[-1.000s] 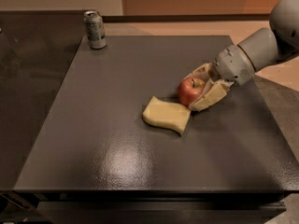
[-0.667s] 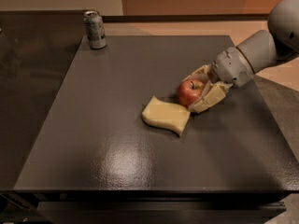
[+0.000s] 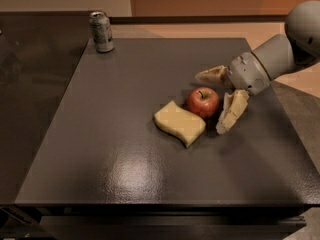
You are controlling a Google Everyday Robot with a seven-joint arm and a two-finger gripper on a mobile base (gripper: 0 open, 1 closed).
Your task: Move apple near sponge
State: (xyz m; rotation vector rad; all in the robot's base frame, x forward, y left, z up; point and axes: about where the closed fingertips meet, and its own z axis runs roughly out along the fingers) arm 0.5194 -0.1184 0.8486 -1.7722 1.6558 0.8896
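The red apple (image 3: 203, 102) sits on the dark table (image 3: 100, 149), right beside the far right end of the pale yellow sponge (image 3: 179, 123), touching or nearly touching it. My gripper (image 3: 212, 103) is just to the right of the apple, with its beige fingers (image 3: 231, 111) spread wide, one behind the apple and one to its right. The fingers are clear of the apple. The grey arm comes in from the right edge.
A soda can (image 3: 101, 31) stands upright at the table's far left corner. A dark counter (image 3: 30, 74) runs along the left side. The table's right edge lies close under the arm.
The gripper has opened, letting go of the apple. The apple now rests on the table next to the sponge.
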